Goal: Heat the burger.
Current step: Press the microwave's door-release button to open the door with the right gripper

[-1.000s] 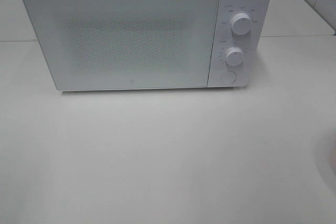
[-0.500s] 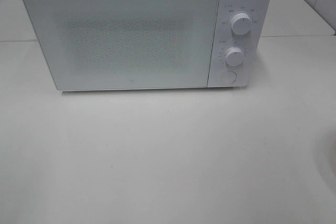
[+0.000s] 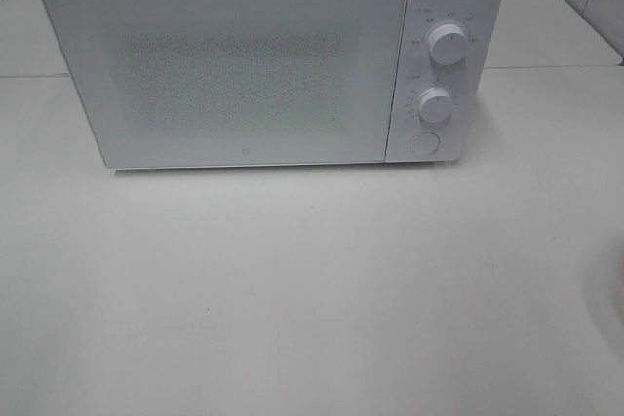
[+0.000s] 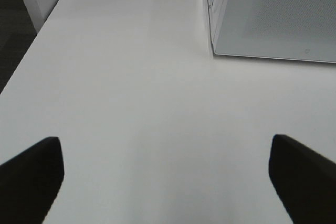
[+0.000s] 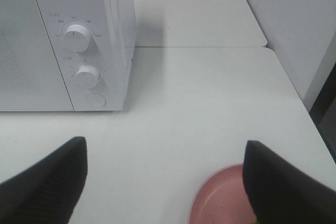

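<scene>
White counter point(image 3: 312, 289), matte, with a seam point(image 5: 210, 47) running across it level with the rear half of the appliance; a pale wall panel point(image 5: 294, 24) stands along the counter's right edge. 1 white microwave point(image 3: 244, 65) stands at the back of the counter, front facing the high camera, its door point(image 3: 224, 70) closed flush, with a speckled grey window filling most of it. The control strip is right of the door and carries 2 round knobs, upper knob point(image 3: 448, 45) above lower knob point(image 3: 435, 103), and 1 round button point(image 3: 423, 142) below them. Left hand point(image 4: 163, 141): both dark fingers point(image 4: 31, 177) stand wide apart over bare counter with nothing between them, so it is open and empty; the lower left corner of the microwave door shows ahead of it. Right hand point(image 5: 164, 142): fingers point(image 5: 42, 182) also spread wide, bare counter visible in the gap, nothing gripped; it faces the microwave's control strip. A round pink plate point(image 5: 215, 203) lies on the counter near the right hand, partly covered by 1 of its fingers and well apart from the microwave. Burger: cannot be made out with certainty in any view. Only a small yellow-green sliver point(image 5: 255, 217) shows at the frame edge, on the plate against that finger; I cannot tell what it belongs to. Neither hand appears in the high view.
</scene>
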Robot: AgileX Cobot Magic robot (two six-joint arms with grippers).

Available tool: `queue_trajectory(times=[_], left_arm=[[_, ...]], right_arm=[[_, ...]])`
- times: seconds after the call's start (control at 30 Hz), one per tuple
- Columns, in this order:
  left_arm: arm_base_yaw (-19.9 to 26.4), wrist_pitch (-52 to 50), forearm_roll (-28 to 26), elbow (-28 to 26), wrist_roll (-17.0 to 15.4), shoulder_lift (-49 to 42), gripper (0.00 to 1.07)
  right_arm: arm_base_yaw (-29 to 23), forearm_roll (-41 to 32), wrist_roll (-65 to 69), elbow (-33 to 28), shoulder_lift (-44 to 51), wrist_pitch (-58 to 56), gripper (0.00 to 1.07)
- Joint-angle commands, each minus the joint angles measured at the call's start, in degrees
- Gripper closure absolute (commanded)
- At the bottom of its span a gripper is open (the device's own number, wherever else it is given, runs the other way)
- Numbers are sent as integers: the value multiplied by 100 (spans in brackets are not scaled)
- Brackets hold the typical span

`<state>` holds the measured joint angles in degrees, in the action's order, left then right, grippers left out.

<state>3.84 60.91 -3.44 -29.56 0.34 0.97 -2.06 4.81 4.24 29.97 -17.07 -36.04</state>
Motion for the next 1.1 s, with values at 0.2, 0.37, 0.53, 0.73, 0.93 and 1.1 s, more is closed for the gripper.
queue_trajectory(times=[0.2, 0.37, 0.53, 0.73, 0.93, 1.1], left_arm=[[11, 34, -11, 6, 17, -6, 9], [11, 34, -11, 6, 17, -6, 9], [11, 34, -11, 6, 17, -6, 9], [11, 34, -11, 6, 17, -6, 9], [11, 34, -11, 6, 17, -6, 9], [11, 34, -11, 6, 17, -6, 9]], right_arm=[[6, 11, 11, 11, -676, 762, 33], [6, 11, 11, 11, -1054, 1106, 33], [6, 29, 11, 11, -1616, 1604, 33], [6, 29, 11, 11, -2045, 1982, 33], [6, 29, 11, 11, -2590, 2286, 33], [6, 338, 69, -115, -2945, 2934, 33]])
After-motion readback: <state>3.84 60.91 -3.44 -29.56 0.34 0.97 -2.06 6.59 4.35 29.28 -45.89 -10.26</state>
